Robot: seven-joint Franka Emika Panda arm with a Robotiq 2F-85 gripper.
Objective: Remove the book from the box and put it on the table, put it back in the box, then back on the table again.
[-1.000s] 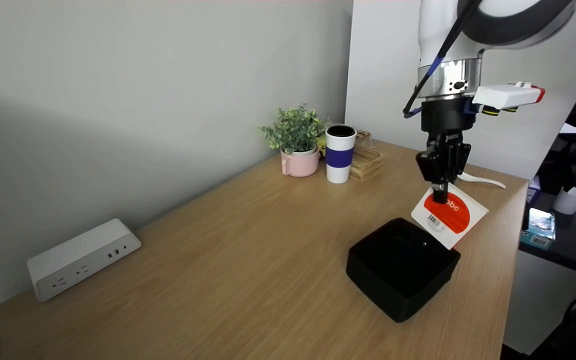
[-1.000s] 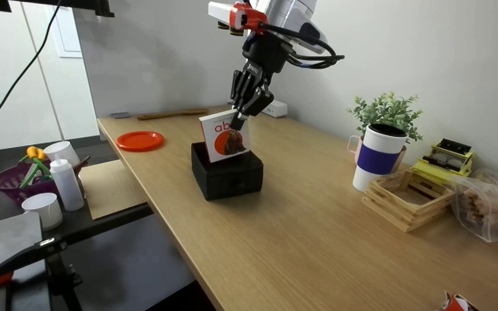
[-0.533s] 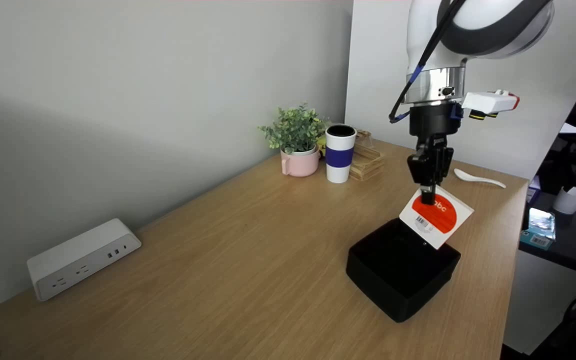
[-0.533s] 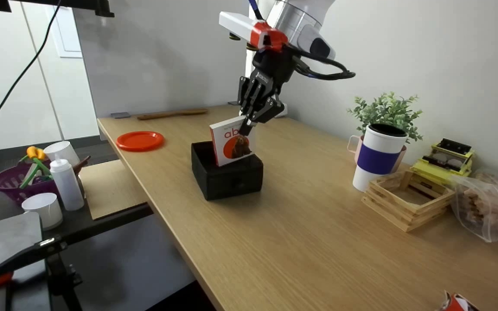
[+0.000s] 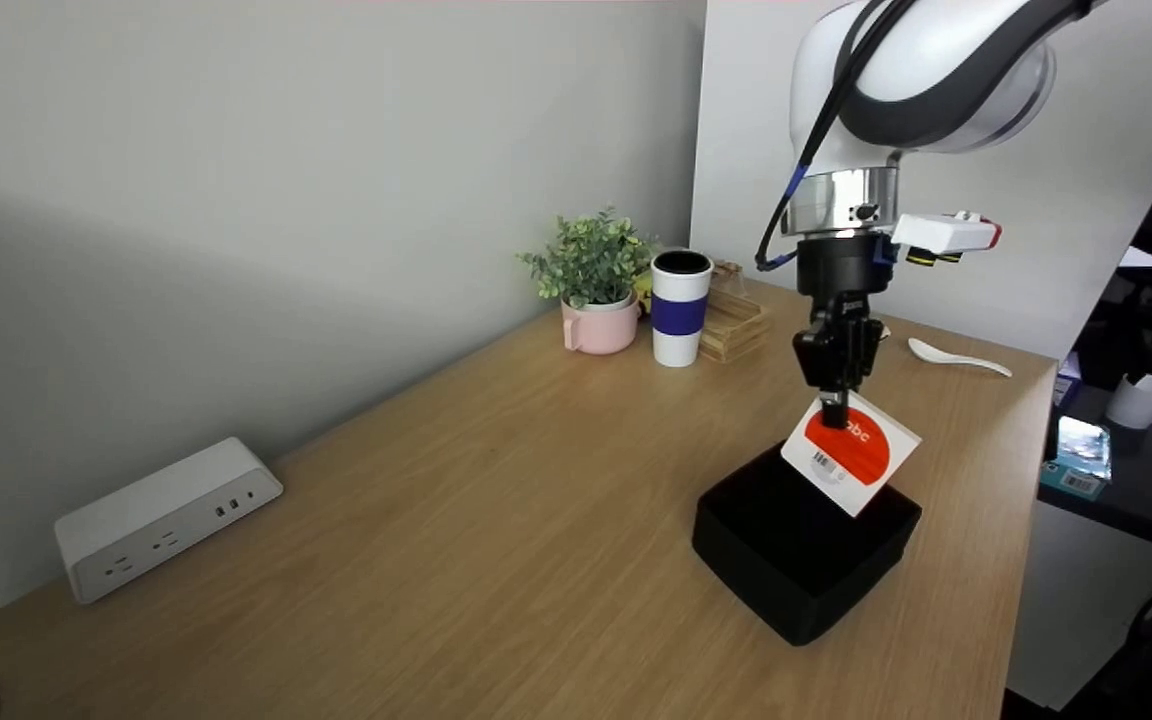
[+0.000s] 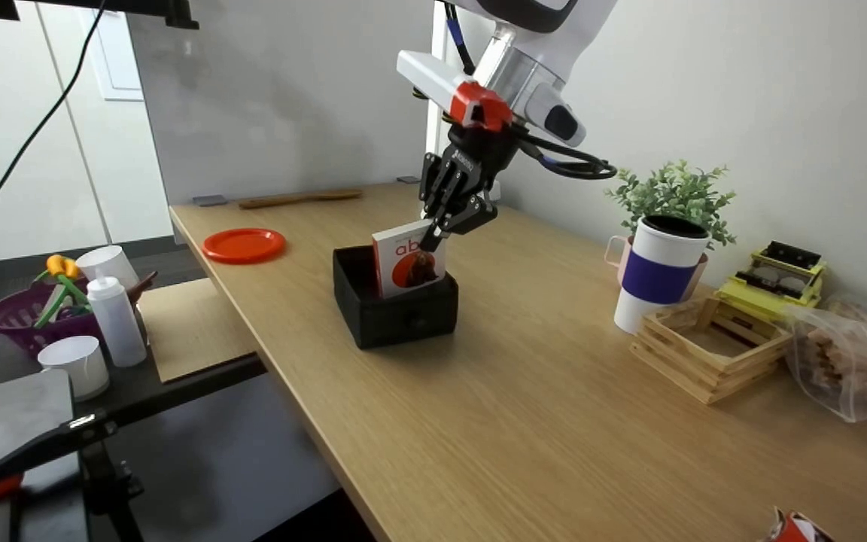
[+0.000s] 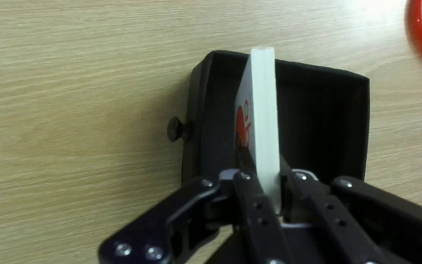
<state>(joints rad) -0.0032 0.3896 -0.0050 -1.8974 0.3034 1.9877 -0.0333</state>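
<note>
The gripper (image 7: pixel 266 161) had the white book (image 5: pixel 851 458) (an abc one, by its cover) pinched narrowly between its fingers, one against each face, tilted over the mouth of the black box (image 6: pixel 407 322) on the wooden table (image 5: pixel 436 550). Its lower edge lay below the rim.

pwr strip (image 5: pixel 171 520) | plant (image 5: pixel 591 262) in pink mug (image 5: pixel 600 330) | purp-band cup (image 6: pixel 658 277) nr crate (image 6: pixel 749 357) | red plt (image 6: pixel 244 246)
</note>
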